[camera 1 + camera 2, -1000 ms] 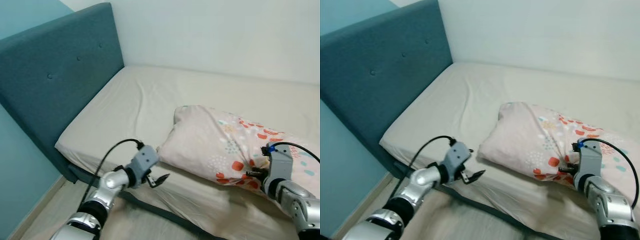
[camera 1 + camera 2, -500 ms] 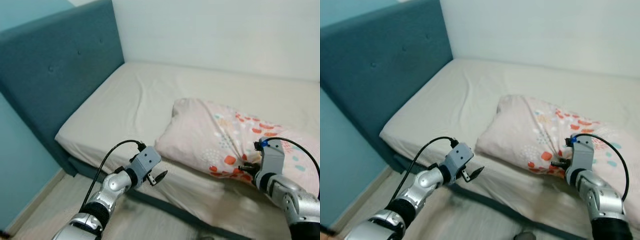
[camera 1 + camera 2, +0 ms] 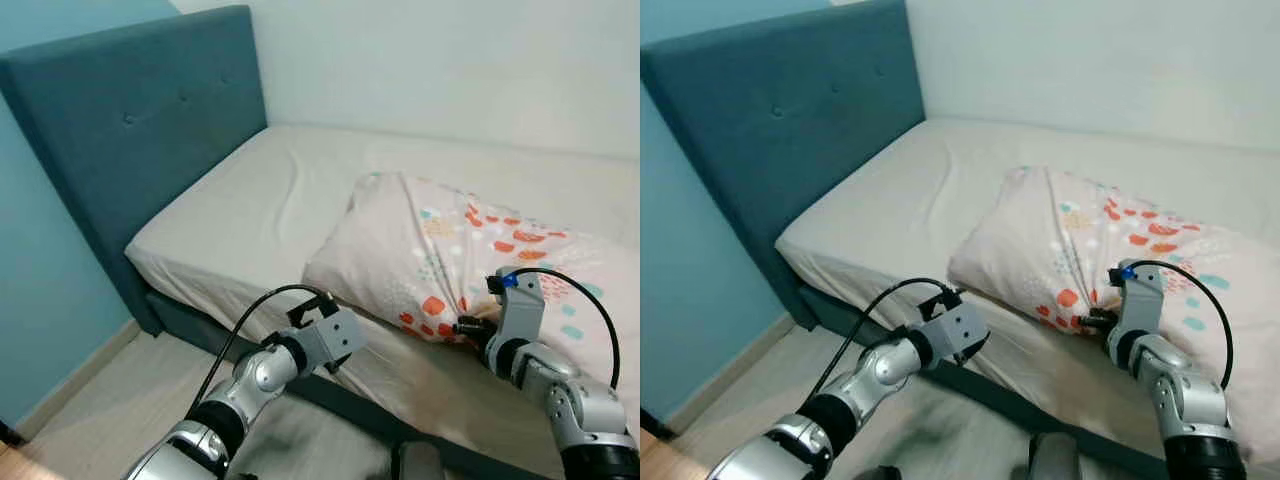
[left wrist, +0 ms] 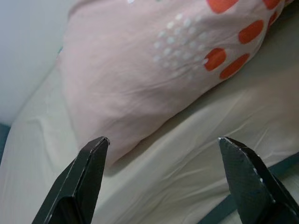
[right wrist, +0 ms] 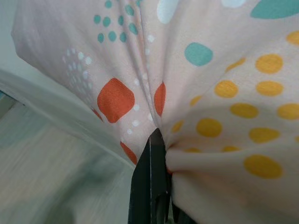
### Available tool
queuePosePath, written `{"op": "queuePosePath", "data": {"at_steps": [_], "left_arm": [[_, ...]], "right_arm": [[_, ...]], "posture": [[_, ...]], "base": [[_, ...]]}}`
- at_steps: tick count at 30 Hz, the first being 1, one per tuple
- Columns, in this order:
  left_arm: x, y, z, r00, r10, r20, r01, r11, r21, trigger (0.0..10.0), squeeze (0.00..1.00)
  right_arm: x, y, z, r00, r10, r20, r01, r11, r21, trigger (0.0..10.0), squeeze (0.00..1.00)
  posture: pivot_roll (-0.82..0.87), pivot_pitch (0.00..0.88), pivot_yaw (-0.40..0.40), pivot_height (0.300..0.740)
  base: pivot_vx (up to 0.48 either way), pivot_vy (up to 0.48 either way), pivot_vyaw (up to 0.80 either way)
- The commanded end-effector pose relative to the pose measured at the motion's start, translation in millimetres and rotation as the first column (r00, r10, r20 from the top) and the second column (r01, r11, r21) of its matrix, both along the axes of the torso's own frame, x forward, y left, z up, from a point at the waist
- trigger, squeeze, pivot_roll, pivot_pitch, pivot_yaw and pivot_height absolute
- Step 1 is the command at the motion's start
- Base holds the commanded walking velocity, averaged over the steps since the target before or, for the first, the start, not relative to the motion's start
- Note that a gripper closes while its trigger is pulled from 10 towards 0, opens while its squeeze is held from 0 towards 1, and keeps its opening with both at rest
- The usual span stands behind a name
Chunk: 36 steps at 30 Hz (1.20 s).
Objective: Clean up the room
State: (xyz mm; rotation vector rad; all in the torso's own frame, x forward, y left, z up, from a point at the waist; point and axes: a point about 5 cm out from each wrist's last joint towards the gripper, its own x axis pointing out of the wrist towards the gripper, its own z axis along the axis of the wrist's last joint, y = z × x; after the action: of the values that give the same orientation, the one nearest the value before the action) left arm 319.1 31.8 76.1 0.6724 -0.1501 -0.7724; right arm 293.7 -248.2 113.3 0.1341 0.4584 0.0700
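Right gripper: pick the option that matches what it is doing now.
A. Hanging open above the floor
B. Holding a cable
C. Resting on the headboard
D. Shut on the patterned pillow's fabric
D: the right gripper has its fingers closed together, with the pillow fabric bunched and creased around them at the pillow's front edge.

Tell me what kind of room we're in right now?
Most likely a bedroom: a bed with a teal padded headboard and a patterned pillow, pinched by the right tool.

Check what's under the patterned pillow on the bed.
The pink pillow with orange and teal spots lies on the beige fitted sheet. Anything beneath it is covered. The right end effector pinches its near edge.
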Motion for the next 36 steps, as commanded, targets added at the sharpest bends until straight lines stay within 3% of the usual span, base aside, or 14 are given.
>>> {"op": "queuePosePath", "data": {"at_steps": [1, 5, 10, 12, 13, 14, 16, 17, 19, 23, 28, 30, 33, 36], "left_arm": [[0.6, -3.4, 1.7, 1.0, -0.017, 0.022, 0.017, 1.0, 0.022, 10.0, 0.0], [0.8, -12.4, 7.9, 0.996, -0.054, 0.072, 0.051, 0.998, 0.04, 10.0, 0.0], [0.8, -12.3, 8.0, 0.995, -0.054, 0.08, 0.051, 0.998, 0.041, 10.0, 0.0], [0.3, -11.8, 7.6, 0.994, -0.054, 0.096, 0.049, 0.998, 0.049, 10.0, 0.0], [-0.2, -11.3, 7.3, 0.992, -0.055, 0.111, 0.049, 0.997, 0.055, 10.0, 0.0], [-0.2, -11.3, 7.3, 0.992, -0.055, 0.111, 0.049, 0.997, 0.055, 10.0, 0.0], [-0.6, -10.5, 7.5, 0.988, -0.061, 0.138, 0.052, 0.996, 0.069, 10.0, 0.0], [-0.6, -10.5, 7.5, 0.988, -0.061, 0.138, 0.052, 0.996, 0.069, 10.0, 0.0], [-0.1, -9.9, 8.5, 0.986, -0.064, 0.157, 0.052, 0.996, 0.076, 10.0, 0.0], [0.3, -10.0, 9.3, 0.984, -0.066, 0.163, 0.053, 0.996, 0.077, 10.0, 0.0], [0.2, -10.0, 9.9, 0.983, -0.074, 0.171, 0.06, 0.995, 0.081, 10.0, 0.0], [-0.4, -9.0, 8.3, 0.982, -0.079, 0.17, 0.065, 0.994, 0.09, 10.0, 0.0], [-0.7, -8.7, 7.5, 0.982, -0.081, 0.171, 0.065, 0.993, 0.095, 10.0, 0.0], [-1.0, -8.2, 6.1, 0.983, -0.071, 0.169, 0.057, 0.994, 0.091, 10.0, 0.0]], "right_arm": [[-1.7, 13.1, 4.4, 0.997, 0.075, 0.019, -0.076, 0.995, 0.06, 10.0, 0.0], [-21.9, 9.3, 5.2, 0.988, 0.154, -0.008, -0.153, 0.985, 0.08, 10.0, 0.0], [-25.7, 5.5, 4.2, 0.989, 0.148, -0.02, -0.146, 0.986, 0.082, 10.0, 0.0], [-34.0, 7.9, 6.9, 0.979, 0.203, -0.018, -0.2, 0.973, 0.113, 10.0, 0.0], [-43.7, 13.9, 12.0, 0.958, 0.285, 0.0, -0.282, 0.948, 0.144, 10.0, 0.0], [-43.7, 13.9, 12.0, 0.958, 0.285, 0.0, -0.282, 0.948, 0.144, 10.0, 0.0], [-69.8, 28.8, 23.5, 0.885, 0.465, 0.04, -0.463, 0.864, 0.197, 10.0, 0.0], [-69.8, 28.8, 23.5, 0.885, 0.465, 0.04, -0.463, 0.864, 0.197, 10.0, 0.0], [-97.1, 34.1, 32.8, 0.815, 0.576, 0.057, -0.573, 0.788, 0.226, 10.0, 0.0], [-108.3, 31.2, 37.6, 0.799, 0.598, 0.056, -0.593, 0.771, 0.232, 10.0, 0.0], [-121.7, 16.9, 40.5, 0.814, 0.581, 0.011, -0.57, 0.794, 0.212, 10.0, 0.0], [-122.1, -0.3, 40.0, 0.861, 0.507, -0.03, -0.497, 0.853, 0.157, 10.0, 0.0], [-120.1, -7.9, 41.4, 0.886, 0.462, -0.039, -0.455, 0.883, 0.118, 10.0, 0.0], [-98.9, -26.0, 42.9, 0.968, 0.251, 0.014, -0.251, 0.967, 0.031, 10.0, 0.0]], "posture": [[-0.1, 0.028, 0.099, 0.522], [-0.1, 0.047, 0.101, 0.507], [-0.1, 0.049, 0.102, 0.502], [-0.11, 0.056, 0.107, 0.497], [-0.11, 0.06, 0.108, 0.492], [-0.11, 0.06, 0.108, 0.492], [-0.12, 0.07, 0.11, 0.482], [-0.12, 0.07, 0.11, 0.482], [-0.12, 0.07, 0.11, 0.467], [-0.13, 0.074, 0.112, 0.457], [-0.14, 0.079, 0.112, 0.442], [-0.15, 0.079, 0.116, 0.432], [-0.15, 0.079, 0.116, 0.427], [-0.15, 0.078, 0.117, 0.422]], "base": [[0.0, 0.0, 0.0], [0.0, 0.0, 0.0], [0.0, 0.0, 0.0], [0.0, 0.0, 0.0], [0.0, 0.0, 0.0], [0.0, 0.0, 0.0], [0.0, 0.0, 0.0], [0.0, 0.0, 0.0], [0.0, 0.0, 0.0], [0.0, 0.0, 0.0], [0.0, 0.0, 0.0], [0.0, 0.0, 0.0], [0.0, 0.0, 0.0], [0.0, 0.0, 0.0]]}}
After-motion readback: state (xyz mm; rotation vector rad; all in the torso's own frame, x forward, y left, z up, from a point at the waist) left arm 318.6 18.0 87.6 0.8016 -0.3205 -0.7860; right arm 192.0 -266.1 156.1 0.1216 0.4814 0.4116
